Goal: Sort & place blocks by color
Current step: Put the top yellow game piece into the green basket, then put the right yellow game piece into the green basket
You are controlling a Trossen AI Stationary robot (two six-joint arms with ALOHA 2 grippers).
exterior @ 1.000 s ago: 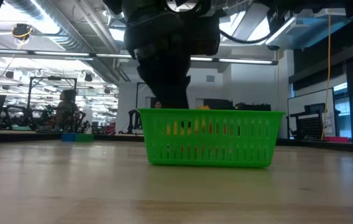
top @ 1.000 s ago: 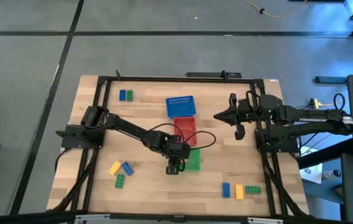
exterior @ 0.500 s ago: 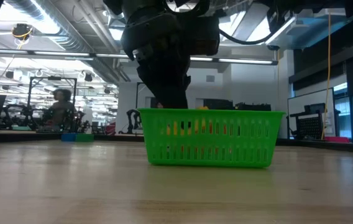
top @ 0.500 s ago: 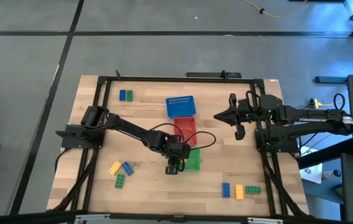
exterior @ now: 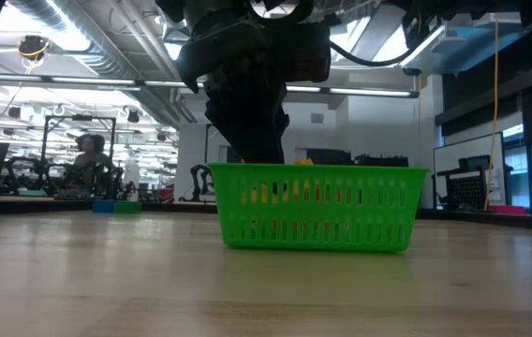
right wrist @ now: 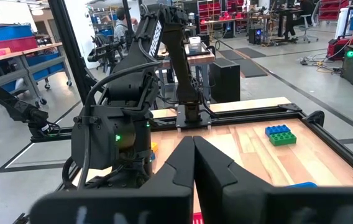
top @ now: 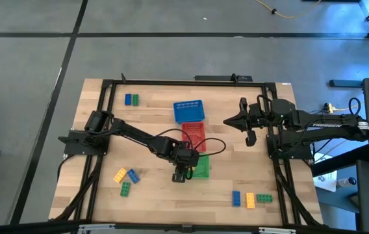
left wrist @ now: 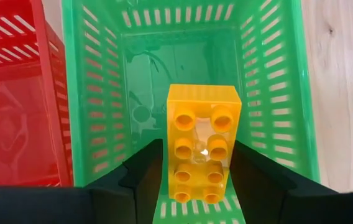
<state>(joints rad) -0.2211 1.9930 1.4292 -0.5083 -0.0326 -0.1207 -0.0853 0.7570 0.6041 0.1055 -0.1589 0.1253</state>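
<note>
Almost nothing has shifted on the table since a second ago; only our left gripper [left wrist: 195,171] has changed, its fingers now standing a little wider around the yellow block [left wrist: 201,142].

Going left to right in the high view: a blue and green pair of blocks [top: 131,99] lies near the far left corner, and a yellow, blue and green cluster [top: 125,179] sits near the front left. Our left arm reaches to mid-table, its gripper poised over the green basket [top: 202,168], with the red basket [top: 194,132] touching it and the blue basket [top: 189,110] beyond. Three more blocks [top: 250,199] lie in a row at front right. Our right gripper [top: 244,122] waits closed over the far right of the table, holding nothing.

What the next move turns on: the yellow block sits between our left fingers, directly above the green basket's floor, its long axis running crosswise to the way the fingers point. We cannot tell whether the pads still touch it. The block is hard, glossy, studded plastic; the baskets are thin slotted mesh plastic with a smooth floor.
</note>
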